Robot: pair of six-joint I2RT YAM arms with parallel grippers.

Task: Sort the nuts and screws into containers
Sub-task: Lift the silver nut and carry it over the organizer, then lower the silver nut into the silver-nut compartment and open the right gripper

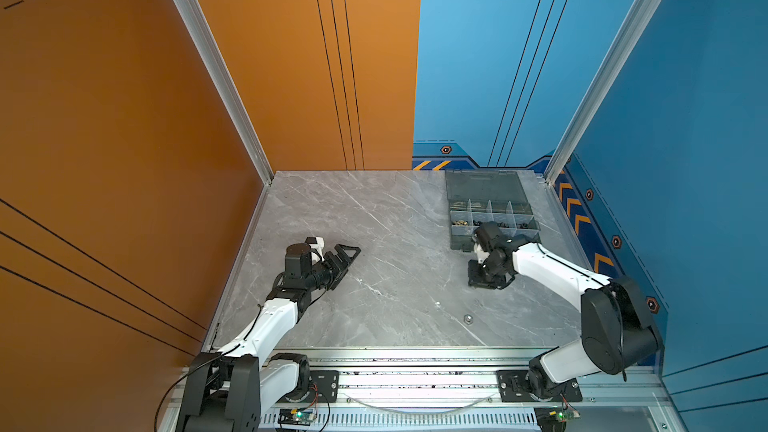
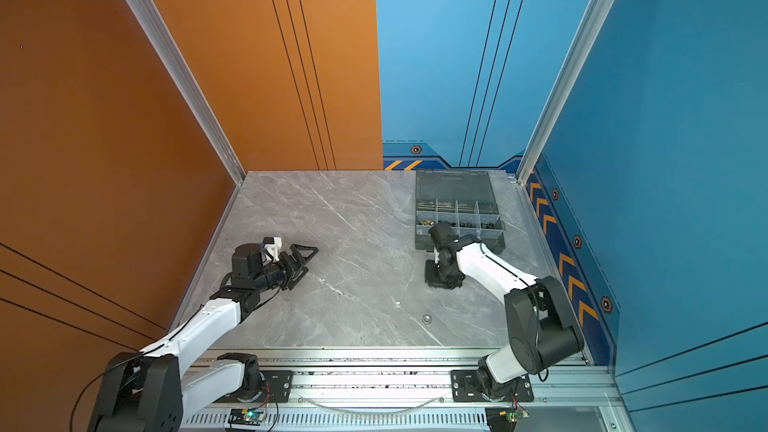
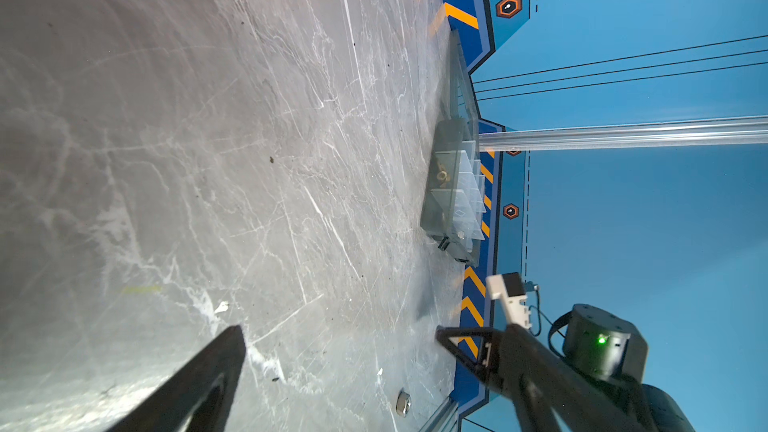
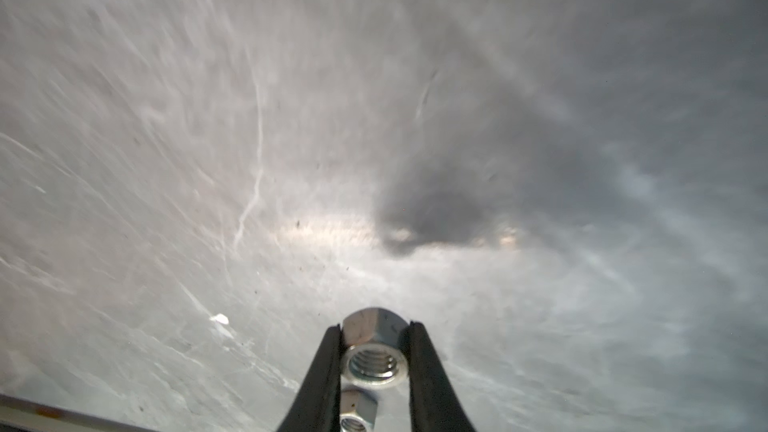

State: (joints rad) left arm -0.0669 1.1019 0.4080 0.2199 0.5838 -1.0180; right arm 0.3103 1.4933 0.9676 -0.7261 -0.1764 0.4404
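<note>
Both top views come thru bright & even for me, light from overhead. The table [image 1: 374, 222] [image 2: 332, 218] shows only soft shadows under the arms. Front rail [image 1: 415, 380] is blown out w/ white glare. Wide lens: corner posts [image 1: 208, 60] splay outward twd the pic edges. Left wrist view: table sheen washes out close to the lens, detail smeared; organiser box [image 3: 451, 184] looks hazy, low contrast. Right wrist view: I get a streaky table, blurred all over, w/ a dark shadow blob & a bright glint beside it. Only the silver nut [image 4: 374, 351] up close is sharp.
</note>
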